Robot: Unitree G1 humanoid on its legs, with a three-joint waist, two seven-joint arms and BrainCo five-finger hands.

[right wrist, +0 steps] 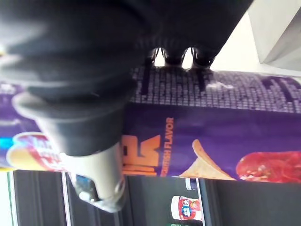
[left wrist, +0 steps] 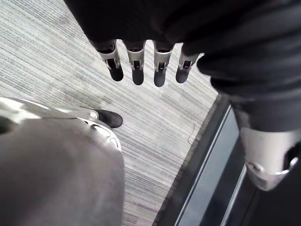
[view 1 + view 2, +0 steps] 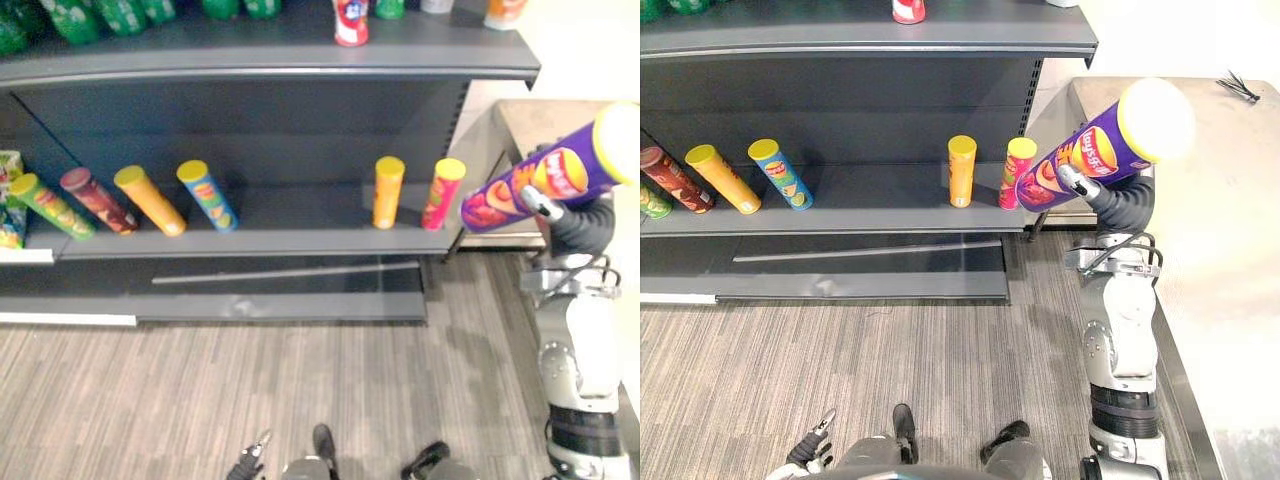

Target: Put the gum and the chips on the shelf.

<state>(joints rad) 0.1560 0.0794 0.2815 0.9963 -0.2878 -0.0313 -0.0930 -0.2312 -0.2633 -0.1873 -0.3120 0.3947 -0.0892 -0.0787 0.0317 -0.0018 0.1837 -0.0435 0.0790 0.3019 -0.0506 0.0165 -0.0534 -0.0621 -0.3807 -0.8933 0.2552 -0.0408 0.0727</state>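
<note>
Our right robot hand [image 3: 1095,195] grasps the purple cylindrical chips can [image 3: 1090,150] with a yellow lid, tilted in the air just right of the dark grey shelf [image 3: 870,205]. Our left robot hand [image 2: 141,56] hangs slack-fingered over the grey striped floor [image 2: 61,56].

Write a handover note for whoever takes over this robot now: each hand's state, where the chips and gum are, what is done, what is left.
Right hand: shut on the purple chips can, held tilted in the air off the right end of the shelf.
Left hand: open, hanging low over the floor, holding nothing.
Done: can picked up; six other cans are on the shelf.
Left: set the can on the shelf. Gum: cannot tell where it is.
</note>
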